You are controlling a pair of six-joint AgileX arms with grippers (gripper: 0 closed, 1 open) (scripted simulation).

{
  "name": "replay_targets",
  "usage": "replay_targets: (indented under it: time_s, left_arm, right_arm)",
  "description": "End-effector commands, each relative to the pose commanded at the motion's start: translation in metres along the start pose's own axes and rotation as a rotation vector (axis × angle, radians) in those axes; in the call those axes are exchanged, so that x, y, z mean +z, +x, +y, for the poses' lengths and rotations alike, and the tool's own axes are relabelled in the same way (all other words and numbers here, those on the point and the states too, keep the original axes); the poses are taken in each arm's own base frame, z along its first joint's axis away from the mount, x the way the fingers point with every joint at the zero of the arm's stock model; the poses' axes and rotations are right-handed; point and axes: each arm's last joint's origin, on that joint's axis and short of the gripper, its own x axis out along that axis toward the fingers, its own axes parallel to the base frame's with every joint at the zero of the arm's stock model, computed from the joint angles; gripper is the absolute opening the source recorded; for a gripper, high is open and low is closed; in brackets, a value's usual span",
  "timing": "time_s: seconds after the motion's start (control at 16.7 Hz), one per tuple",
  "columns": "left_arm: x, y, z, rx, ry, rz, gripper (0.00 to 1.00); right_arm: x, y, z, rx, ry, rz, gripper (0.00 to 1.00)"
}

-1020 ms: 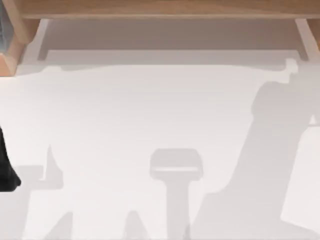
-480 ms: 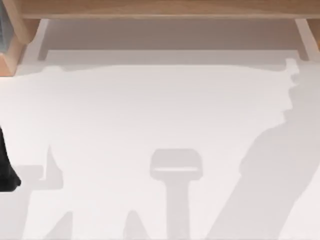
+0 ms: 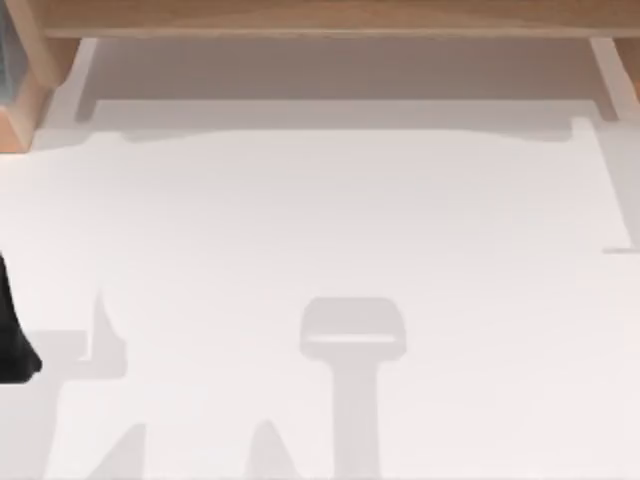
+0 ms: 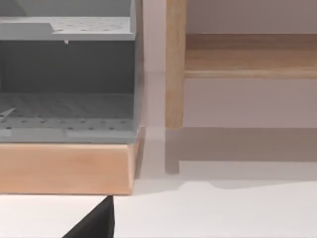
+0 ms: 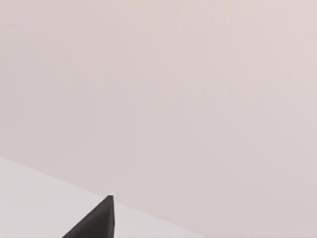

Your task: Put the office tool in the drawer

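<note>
The office tool is out of view. A wooden unit [image 3: 320,18] runs along the table's far edge, with open space below its board; I cannot tell whether it has the drawer. My left arm [image 3: 12,340] is a dark shape at the table's left edge. A black tip of my left gripper [image 4: 94,223] shows in the left wrist view, short of the wooden unit's corner post [image 4: 175,64]. A black tip of my right gripper [image 5: 94,220] shows in the right wrist view, over the white table's edge with a blank pale wall behind.
A wooden box [image 4: 67,166] with a grey perforated inside [image 4: 64,114] stands at the far left corner, also seen as a box corner [image 3: 20,100] from above. Grey shadows [image 3: 352,335] lie on the white table [image 3: 320,220].
The large shadow of my right arm has slid off the table's right side and is gone. My left arm has not moved.
</note>
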Motion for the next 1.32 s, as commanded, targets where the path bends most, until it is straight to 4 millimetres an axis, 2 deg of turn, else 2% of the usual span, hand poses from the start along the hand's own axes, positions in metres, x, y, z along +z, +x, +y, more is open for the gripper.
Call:
replay_targets:
  time_s: [0.12,0.24,0.36,0.48,0.66,0.9,1.08,1.32]
  left_arm:
    - [0.0,0.0,0.0,0.0,0.0,0.0,1.0]
    - [0.0,0.0,0.0,0.0,0.0,0.0,1.0]
    - [0.0,0.0,0.0,0.0,0.0,0.0,1.0]
    - [0.0,0.0,0.0,0.0,0.0,0.0,1.0]
    - [0.0,0.0,0.0,0.0,0.0,0.0,1.0]
    - [0.0,0.0,0.0,0.0,0.0,0.0,1.0]
    - [0.0,0.0,0.0,0.0,0.0,0.0,1.0]
    - [0.0,0.0,0.0,0.0,0.0,0.0,1.0]
  right_arm:
    - [-0.031,-0.005,0.017,-0.068,-0.103,-0.029,1.0]
    - [-0.056,-0.009,0.043,-0.117,-0.204,-0.062,1.0]
    - [-0.072,-0.015,0.072,-0.157,-0.302,-0.105,1.0]
    - [-0.08,-0.021,0.103,-0.191,-0.393,-0.159,1.0]
    - [-0.079,-0.034,0.143,-0.239,-0.514,-0.258,1.0]
    - [-0.065,-0.051,0.185,-0.289,-0.639,-0.408,1.0]
    - [-0.054,-0.06,0.204,-0.312,-0.697,-0.503,1.0]
    - [-0.048,-0.064,0.212,-0.324,-0.722,-0.551,1.0]
